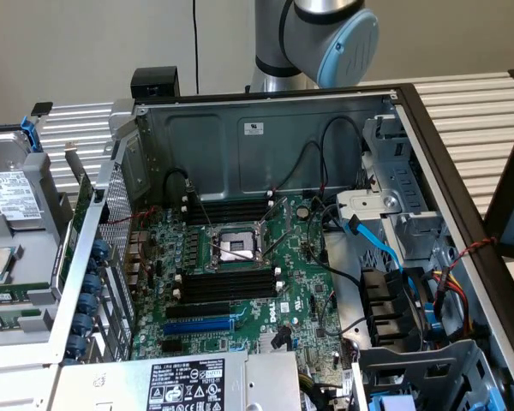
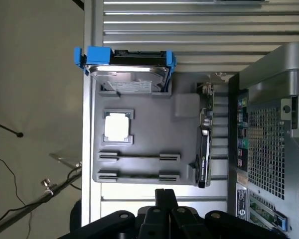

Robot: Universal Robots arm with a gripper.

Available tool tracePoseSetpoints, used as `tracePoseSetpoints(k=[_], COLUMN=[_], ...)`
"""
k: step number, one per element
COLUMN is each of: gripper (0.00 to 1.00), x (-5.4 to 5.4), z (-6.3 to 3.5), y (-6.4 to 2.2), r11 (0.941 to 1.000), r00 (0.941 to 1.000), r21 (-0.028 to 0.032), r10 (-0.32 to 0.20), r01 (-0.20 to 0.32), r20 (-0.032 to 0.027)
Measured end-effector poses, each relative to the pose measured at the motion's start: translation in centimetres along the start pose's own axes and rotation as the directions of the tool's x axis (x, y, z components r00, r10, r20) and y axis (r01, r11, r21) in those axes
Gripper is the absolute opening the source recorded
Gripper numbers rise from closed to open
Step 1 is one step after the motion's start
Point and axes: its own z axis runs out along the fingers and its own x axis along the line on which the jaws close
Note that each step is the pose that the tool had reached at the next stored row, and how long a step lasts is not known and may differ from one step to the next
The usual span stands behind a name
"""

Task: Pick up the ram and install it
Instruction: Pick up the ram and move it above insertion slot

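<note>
Two ram sticks stand on edge in holders on the grey tray (image 2: 184, 124), one (image 2: 138, 156) beside the other (image 2: 138, 177). In the exterior view their green edges (image 1: 2, 291) show at the far left. My gripper (image 2: 165, 195) hangs above the tray, off its edge on the ram side, fingers pressed together and holding nothing. The black memory slots (image 1: 227, 283) on the motherboard (image 1: 274, 300) lie beside the processor socket (image 1: 234, 247) inside the open computer case (image 1: 265, 145).
The tray also holds a hard drive in a blue caddy (image 2: 125, 67), a processor chip (image 2: 117, 126) and a graphics card (image 2: 204, 149). A blue expansion slot (image 1: 197, 326), loose cables (image 1: 385, 248) and drive bays (image 1: 403, 308) crowd the case. The arm's joint (image 1: 325, 34) rises behind it.
</note>
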Motion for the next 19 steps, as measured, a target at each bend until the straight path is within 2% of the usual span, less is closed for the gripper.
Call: tracePoseSetpoints(k=[5,10,14,19], gripper=[0.11,0.11,0.11,0.11], x=[0.00,0.00,0.00,0.00], z=[0.01,0.01,0.02,0.03], y=[0.00,0.00,0.00,-0.01], r11=[0.9958,0.9836,0.9677,0.9408], r00=[0.9958,0.9836,0.9676,0.9407], r21=[-0.0009,-0.0020,-0.0034,-0.0053], r10=[-0.092,-0.180,-0.252,-0.339], r01=[0.092,0.180,0.252,0.339], r20=[-0.0047,-0.0091,-0.0127,-0.0169])
